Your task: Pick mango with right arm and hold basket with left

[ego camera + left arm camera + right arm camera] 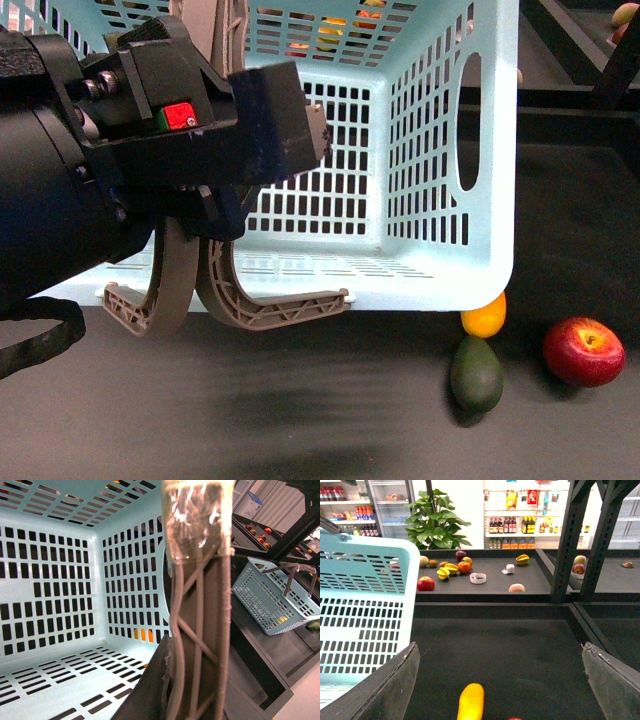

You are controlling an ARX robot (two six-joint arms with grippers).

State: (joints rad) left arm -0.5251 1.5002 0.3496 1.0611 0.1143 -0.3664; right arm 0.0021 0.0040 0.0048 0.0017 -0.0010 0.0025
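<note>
The right pincer [500,647] is held wide open and empty. The mango [471,702] is framed between its fingers at bottom centre of the right wrist view, long axis running straight ahead. In the front view's lower right it is tucked against the basket [440,280] corner. The left pincer [265,135] appears clamped on a handle [200,605].

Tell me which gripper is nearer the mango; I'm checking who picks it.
Right. The right gripper is open with the mango showing between its fingers; the left gripper is at the basket handles, far from it.
</note>
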